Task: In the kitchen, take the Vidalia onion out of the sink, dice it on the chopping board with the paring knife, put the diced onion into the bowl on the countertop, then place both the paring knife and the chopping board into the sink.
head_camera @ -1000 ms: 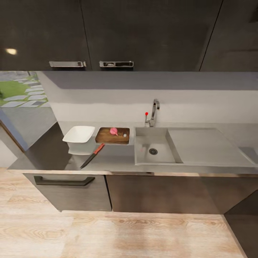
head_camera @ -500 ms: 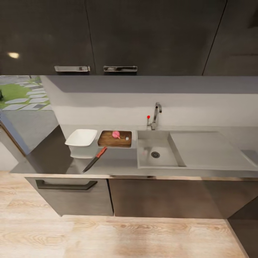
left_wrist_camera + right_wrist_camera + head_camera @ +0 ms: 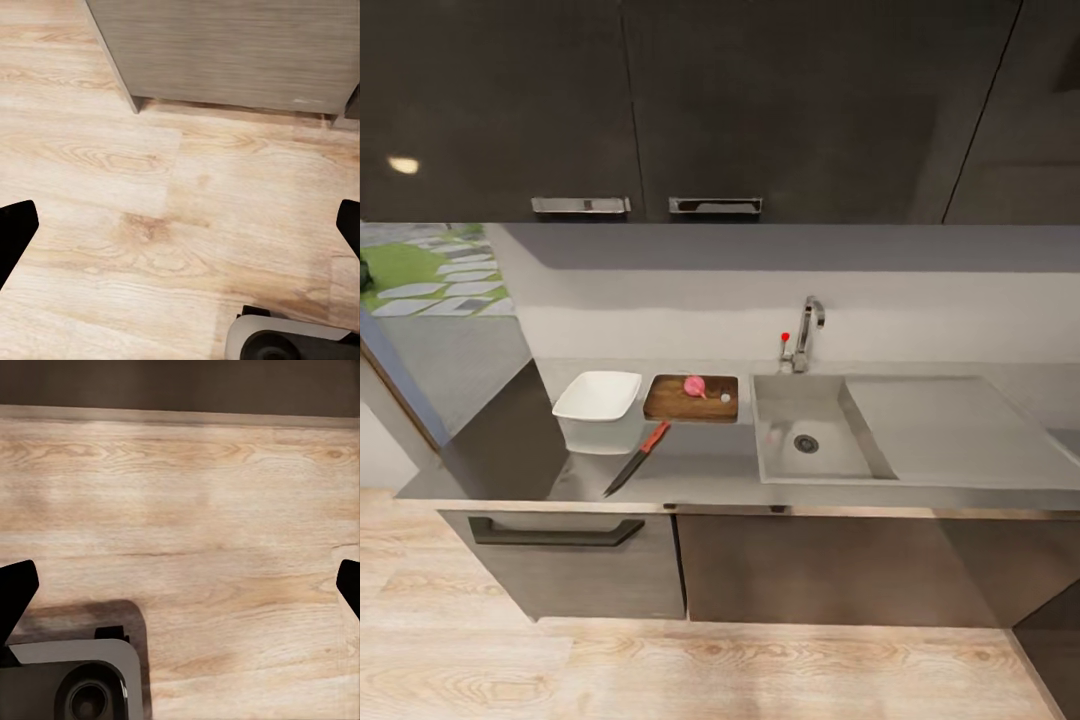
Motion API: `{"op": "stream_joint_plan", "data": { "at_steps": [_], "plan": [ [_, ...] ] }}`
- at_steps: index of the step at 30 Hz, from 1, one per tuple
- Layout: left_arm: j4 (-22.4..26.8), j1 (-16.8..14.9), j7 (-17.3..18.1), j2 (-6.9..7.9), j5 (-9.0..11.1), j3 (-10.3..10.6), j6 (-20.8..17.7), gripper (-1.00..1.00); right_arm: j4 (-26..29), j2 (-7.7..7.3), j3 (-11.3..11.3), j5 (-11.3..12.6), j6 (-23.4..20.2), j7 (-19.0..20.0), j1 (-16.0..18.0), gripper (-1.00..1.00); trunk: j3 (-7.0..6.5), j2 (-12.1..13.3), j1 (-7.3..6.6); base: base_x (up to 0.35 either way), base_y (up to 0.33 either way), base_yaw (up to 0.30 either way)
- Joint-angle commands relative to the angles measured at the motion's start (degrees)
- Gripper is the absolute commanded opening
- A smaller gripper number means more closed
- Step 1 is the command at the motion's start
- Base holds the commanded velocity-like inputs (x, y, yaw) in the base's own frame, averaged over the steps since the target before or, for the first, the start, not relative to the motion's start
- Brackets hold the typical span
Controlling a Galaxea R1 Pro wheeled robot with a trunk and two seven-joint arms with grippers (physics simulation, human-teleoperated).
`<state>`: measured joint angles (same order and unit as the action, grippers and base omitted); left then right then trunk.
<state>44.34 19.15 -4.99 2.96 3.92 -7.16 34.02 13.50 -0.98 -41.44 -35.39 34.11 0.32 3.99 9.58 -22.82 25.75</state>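
- Left fingers (image 3: 16, 229): two dark tips at the opposite edges of the left wrist view, spread wide, nothing between them; below them lies the wooden floor (image 3: 150, 195) and the foot of a grey cabinet front (image 3: 232, 52).
- Right fingers (image 3: 16, 589): likewise spread wide and holding nothing, hanging over floor boards, with part of the robot's grey base (image 3: 71, 679) beneath.
- Governing relation: both arms hang low, pointing at the floor, well apart from every task thing; all of these lie up on the tabletop (image 3: 700, 465), ahead of the robot and to the left of the head view's centre. Judged from that offset, the left arm would be the nearer one.
- Paring knife (image 3: 638, 458): lies flat near the tabletop's front edge, long axis slanted; reddish handle toward the chopping board, dark blade pointing toward the front edge and the left.
- Chopping board (image 3: 685, 400): long axis parallel to the front edge, between bowl and sink, just beside each.
- Vidalia onion (image 3: 695, 386): rests on the board, apparently whole, so it is already out of the sink; dicing appears not yet begun.
- Bowl (image 3: 598, 397): white, just left of the board, nothing visible inside.
- Sink (image 3: 810, 450): basin with round drain, drainboard to its right, faucet (image 3: 807, 335) with red knob behind.
- Room: dark upper cabinets (image 3: 760, 100) above a pale backsplash; a garden view at far left.
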Motion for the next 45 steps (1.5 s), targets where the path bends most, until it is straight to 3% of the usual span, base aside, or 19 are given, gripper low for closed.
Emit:
{"op": "stream_joint_plan", "data": {
  "at_steps": [1,17,30,45],
  "plan": [
    [-0.1,0.0,0.0,0.03,0.4,0.1,0.1,1.00,-0.1,0.01,-0.5,-0.6,0.2,0.0,0.1,1.00,0.00,-0.1,0.04,0.002,0.003,0.000],
    [-0.4,0.0,0.0,0.03,0.4,0.1,0.1,1.00,-0.1,0.07,-0.4,-0.6,0.2,0.0,0.1,1.00,-1.46,-0.1,0.04,-0.007,0.000,0.000],
    [-0.7,0.0,0.0,0.03,0.4,0.1,0.1,1.00,-0.1,0.10,-0.4,-0.6,0.2,0.0,0.1,1.00,-2.66,-0.1,0.04,-0.296,0.000,0.000],
    [-0.9,0.0,0.0,0.03,0.3,0.2,0.2,1.00,-0.1,0.19,-0.4,-0.6,0.2,0.0,0.1,1.00,-4.04,-0.1,0.04,-0.021,0.000,0.000]
  ]
}}
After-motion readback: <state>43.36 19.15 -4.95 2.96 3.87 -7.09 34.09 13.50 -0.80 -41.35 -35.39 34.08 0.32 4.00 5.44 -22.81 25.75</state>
